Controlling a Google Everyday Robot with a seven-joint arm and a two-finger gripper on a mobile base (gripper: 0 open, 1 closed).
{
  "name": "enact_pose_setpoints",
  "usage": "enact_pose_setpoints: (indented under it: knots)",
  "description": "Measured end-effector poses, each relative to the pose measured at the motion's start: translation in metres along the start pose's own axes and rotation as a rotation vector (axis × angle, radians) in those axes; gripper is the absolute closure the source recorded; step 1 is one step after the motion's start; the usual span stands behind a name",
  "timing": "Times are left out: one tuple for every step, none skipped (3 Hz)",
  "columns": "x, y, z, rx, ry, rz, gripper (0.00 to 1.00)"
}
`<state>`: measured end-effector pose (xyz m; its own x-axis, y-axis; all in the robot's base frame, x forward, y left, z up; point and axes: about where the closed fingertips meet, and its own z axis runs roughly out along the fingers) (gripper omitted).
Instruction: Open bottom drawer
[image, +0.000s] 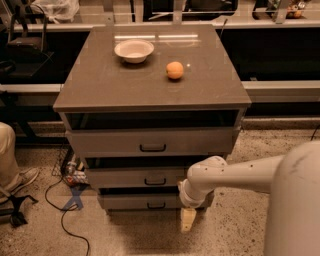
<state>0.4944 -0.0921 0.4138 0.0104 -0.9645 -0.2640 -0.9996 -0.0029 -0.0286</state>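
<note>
- Three grey-brown drawer fronts are recorded in the cabinet, stacked under one tabletop (105, 85).
- The bottom drawer (130, 201) is found lowest in the stack, just above the speckled floor (240, 230). A small black bar handle (156, 205) is noted at the middle of its front.
- A dark gap is observed above the bottom drawer's front; how far the drawer stands out cannot be told.
- The middle drawer (120, 177) and the top drawer (110, 142) are each fitted with a similar handle.
- The white arm (240, 172) is seen entering from the right, with its wrist in front of the right end of the bottom drawer.
- The tool (186, 224) is seen pointing down below the wrist, low by the floor and near the drawer's right lower corner, well to the right of the handle.
- Whether the tool is open or closed cannot be told, and nothing is seen held in it.
- A white bowl (134, 50) and an orange (174, 70) are recorded on the tabletop, set apart from each other.
- Dark cables (60, 212) are noted on the floor to the left of the cabinet.
</note>
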Motion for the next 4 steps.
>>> enact_pose_setpoints:
  knots:
    - [0.021,-0.015,0.054,-0.004,0.024,-0.007,0.00]
    - [0.051,-0.022,0.121,-0.028,0.028,0.017,0.00]
    - [0.051,-0.022,0.121,-0.028,0.028,0.017,0.00]
    - [0.056,-0.035,0.137,0.022,0.035,0.006,0.00]
